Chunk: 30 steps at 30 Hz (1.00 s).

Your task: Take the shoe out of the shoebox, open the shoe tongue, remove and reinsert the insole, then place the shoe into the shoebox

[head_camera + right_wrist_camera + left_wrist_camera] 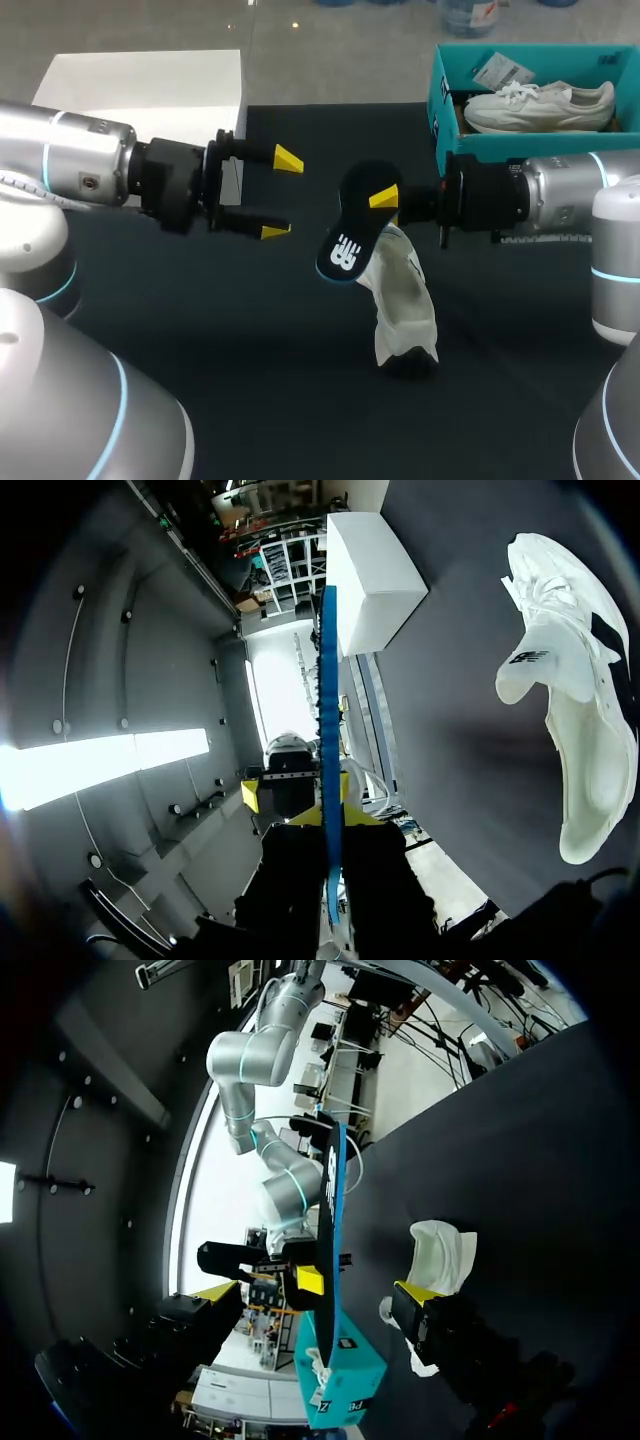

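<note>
A table (250, 390) with a matt black top takes up nearly the whole scene, evenly lit. 1 plain white box (140, 85) stands at its far left corner, its top bright, its near side greyer

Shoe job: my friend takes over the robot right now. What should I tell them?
Left hand: open, empty, over the table.
Right hand: shut on the insole, held in the air.
Shoe: on the table, outside the box. A second shoe lies in the box.
Done: shoe out, insole out.
Left: insole back in, shoe into the box.
</note>
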Each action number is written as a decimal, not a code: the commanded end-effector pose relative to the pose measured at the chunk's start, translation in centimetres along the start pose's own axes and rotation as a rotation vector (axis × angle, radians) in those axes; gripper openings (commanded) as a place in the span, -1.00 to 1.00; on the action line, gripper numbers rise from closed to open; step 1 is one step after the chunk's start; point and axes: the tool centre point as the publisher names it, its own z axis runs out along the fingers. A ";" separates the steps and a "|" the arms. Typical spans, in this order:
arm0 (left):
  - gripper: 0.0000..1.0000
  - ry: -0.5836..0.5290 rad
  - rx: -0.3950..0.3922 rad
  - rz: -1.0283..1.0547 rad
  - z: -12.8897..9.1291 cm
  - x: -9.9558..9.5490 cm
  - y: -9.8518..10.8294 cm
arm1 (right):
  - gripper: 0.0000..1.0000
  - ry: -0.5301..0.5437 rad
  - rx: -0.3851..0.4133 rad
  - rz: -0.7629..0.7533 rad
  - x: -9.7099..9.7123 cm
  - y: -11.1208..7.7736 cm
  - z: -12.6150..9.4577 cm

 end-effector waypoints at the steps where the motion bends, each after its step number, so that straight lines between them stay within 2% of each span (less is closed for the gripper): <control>1: 1.00 0.001 0.024 0.003 2.7 -0.3 0.9 | -1.00 -0.004 -0.002 0.000 0.0 -0.1 0.0; 11: 1.00 0.000 0.027 0.018 5.8 0.7 0.6 | -1.00 -0.004 -0.002 0.000 0.0 -0.1 0.0; 23: 1.00 0.010 -0.015 0.040 6.9 0.2 2.2 | -1.00 -0.004 -0.002 0.000 0.0 -0.1 0.0; 25: -0.22 0.005 -0.019 0.035 7.0 0.2 2.4 | -1.00 -0.004 -0.002 0.000 0.0 -0.1 0.0; 26: -0.72 0.003 -0.026 0.033 7.0 0.2 2.5 | -1.00 -0.004 -0.002 0.000 0.0 -0.1 0.0; 27: -1.00 0.001 -0.027 0.031 7.0 0.2 2.5 | -1.00 -0.004 -0.002 0.000 0.0 -0.1 0.0; 30: -1.00 0.003 -0.031 0.028 7.0 0.4 2.8 | -1.00 -0.004 -0.002 0.000 0.0 -0.1 0.0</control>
